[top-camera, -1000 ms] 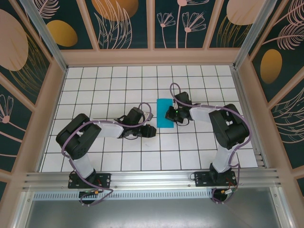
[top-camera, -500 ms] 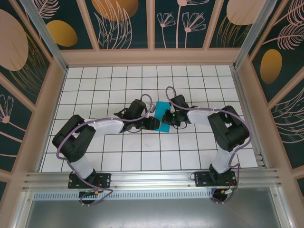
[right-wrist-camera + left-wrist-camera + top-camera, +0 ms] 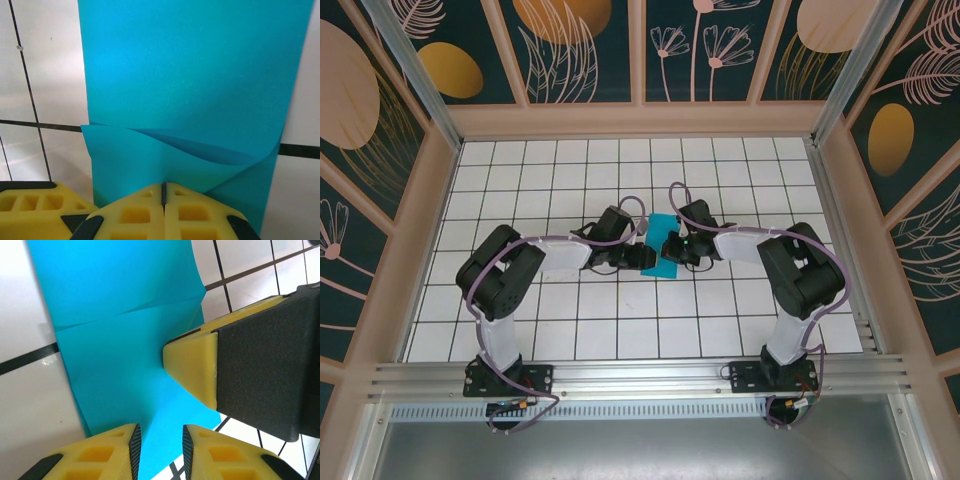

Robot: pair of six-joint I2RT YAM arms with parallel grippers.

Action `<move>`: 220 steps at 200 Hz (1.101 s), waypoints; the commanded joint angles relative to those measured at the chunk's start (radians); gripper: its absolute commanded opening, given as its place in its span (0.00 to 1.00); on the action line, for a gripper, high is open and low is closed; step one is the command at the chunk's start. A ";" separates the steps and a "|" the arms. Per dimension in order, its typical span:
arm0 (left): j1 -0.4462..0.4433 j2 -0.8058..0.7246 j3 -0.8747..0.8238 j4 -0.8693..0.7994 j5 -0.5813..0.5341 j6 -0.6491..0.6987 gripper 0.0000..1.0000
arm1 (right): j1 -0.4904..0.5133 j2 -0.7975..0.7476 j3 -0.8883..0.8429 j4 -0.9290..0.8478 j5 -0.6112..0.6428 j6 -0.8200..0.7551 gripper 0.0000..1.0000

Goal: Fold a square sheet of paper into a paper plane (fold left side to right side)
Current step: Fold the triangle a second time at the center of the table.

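1. One square sheet of paper [image 3: 190,75], plain teal, lies on the white gridded table [image 3: 45,75] just ahead of the right pincer [image 3: 162,197]; it looks doubled into a tall rectangle, and its near flap curls up toward that pincer's tips
2. Right pincer: jaws fully together, with the raised near edge apparently nipped between them
3. Left pincer [image 3: 159,440]: jaws a narrow slot apart, teal showing through the slot; it grips nothing I can make out, and whether its tips touch the sheet I cannot tell; the sheet spreads ahead of and beneath its tips, with one finger of the right pincer just beyond
4. Handling, as a judgement: very light, thin and floppy; likely to slide on the smooth tiles, to bow rather than hinge cleanly, and to crease or tear if dragged
5. Best hold: a free edge or corner of the top layer, right at the tips, while the other pincer pins the lower layer down
6. Count: one sheet, two pincers, two fingers on each
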 commanded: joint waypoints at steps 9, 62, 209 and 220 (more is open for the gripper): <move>0.001 0.029 0.011 -0.030 0.007 0.025 0.31 | 0.005 -0.048 0.002 -0.032 -0.015 -0.001 0.04; -0.001 0.039 0.007 -0.087 -0.060 0.057 0.31 | -0.006 -0.112 0.039 -0.077 -0.004 -0.014 0.05; -0.001 0.067 -0.012 -0.181 -0.201 0.097 0.28 | -0.017 0.040 0.087 -0.117 0.104 -0.045 0.04; 0.000 0.072 -0.013 -0.184 -0.207 0.098 0.28 | -0.022 0.036 0.074 -0.111 0.098 -0.045 0.04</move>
